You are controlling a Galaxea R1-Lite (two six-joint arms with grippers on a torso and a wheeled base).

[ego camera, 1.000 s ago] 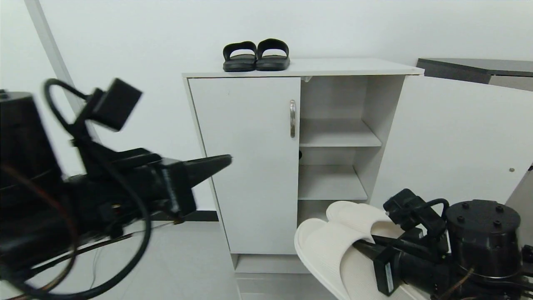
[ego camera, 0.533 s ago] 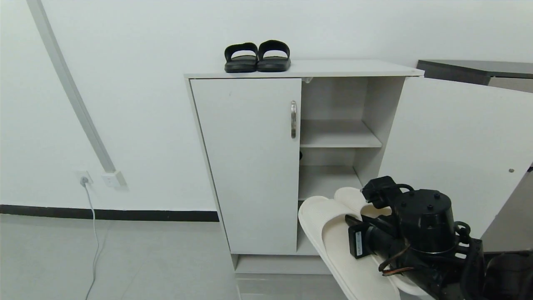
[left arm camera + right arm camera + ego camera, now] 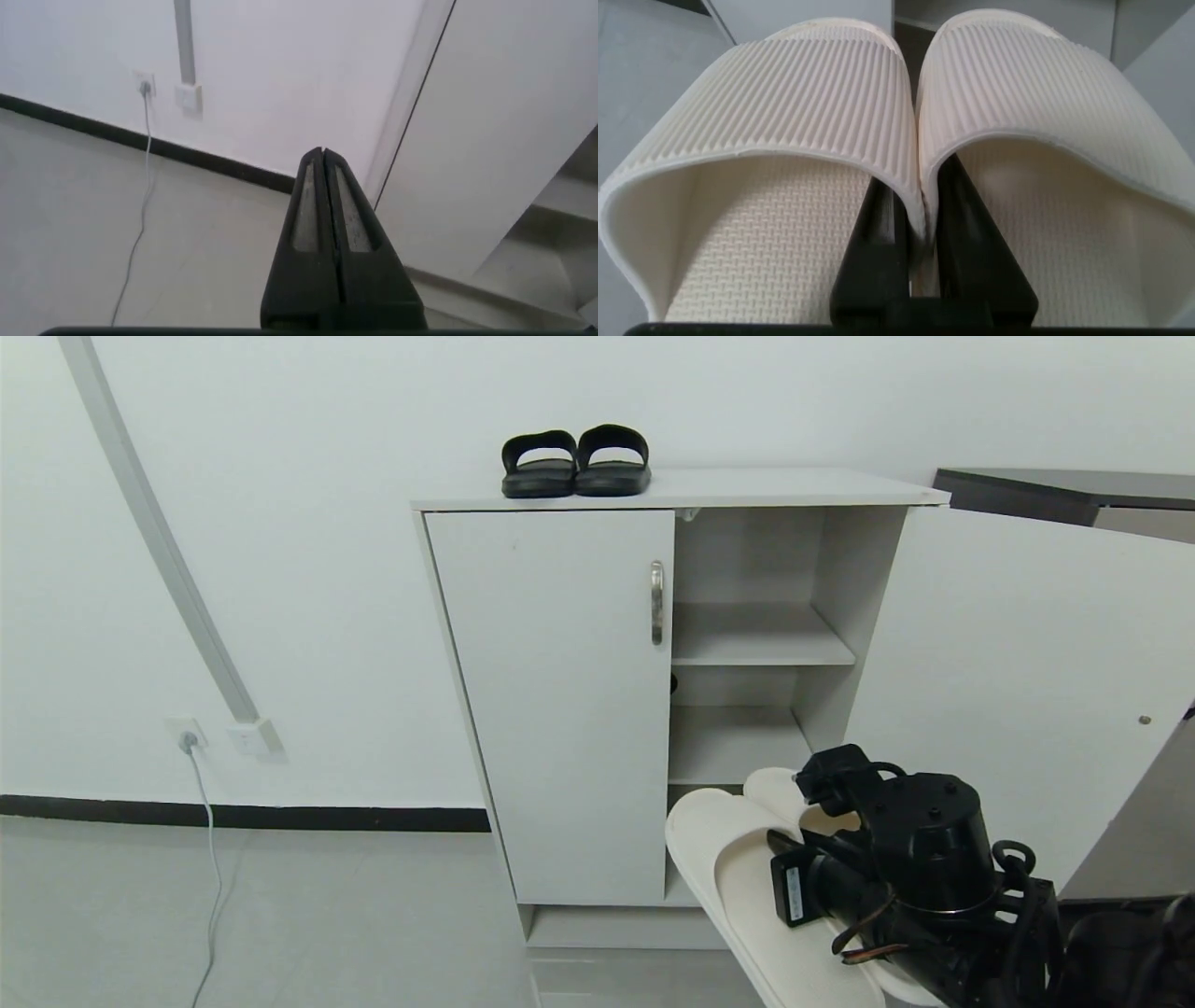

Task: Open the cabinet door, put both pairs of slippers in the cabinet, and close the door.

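**Head view.** The cabinet (image 3: 551,709) stands against the wall. Its left closed door (image 3: 560,728) is shut and its right open door (image 3: 1018,681) is swung wide, exposing the upper shelf (image 3: 761,639), the middle shelf (image 3: 738,747) and the bottom compartment beneath them. The black slippers (image 3: 574,462) sit side by side on the cabinet's top panel, above the closed door. The white slippers (image 3: 738,877) hang in front of the cabinet's open half, carried by the right claw (image 3: 794,845). Their toes are level with the bottom compartment, just below the middle shelf's front edge.

**Left wrist view.** The left claw (image 3: 322,187) has its fingers pressed flat together and holds nothing. It hangs above the floor (image 3: 112,252) on the closed-door side of the cabinet, with a wall socket (image 3: 187,96) beyond it.

**Right wrist view.** The right claw (image 3: 920,215) is clamped on the white slippers (image 3: 906,121). One finger lies inside each slipper, and the two adjoining strap walls are pinched between them.

**Key relation.** The slippers extend straight ahead of the right claw. Their long axis continues the arm's line, toes leading toward the cabinet's opening and heels back at the wrist. The right arm is the nearer one and already bears the load. The next move is judged to be a forward push into the bottom compartment, and it depends on the toes clearing the middle shelf's edge and the closed door's free edge.
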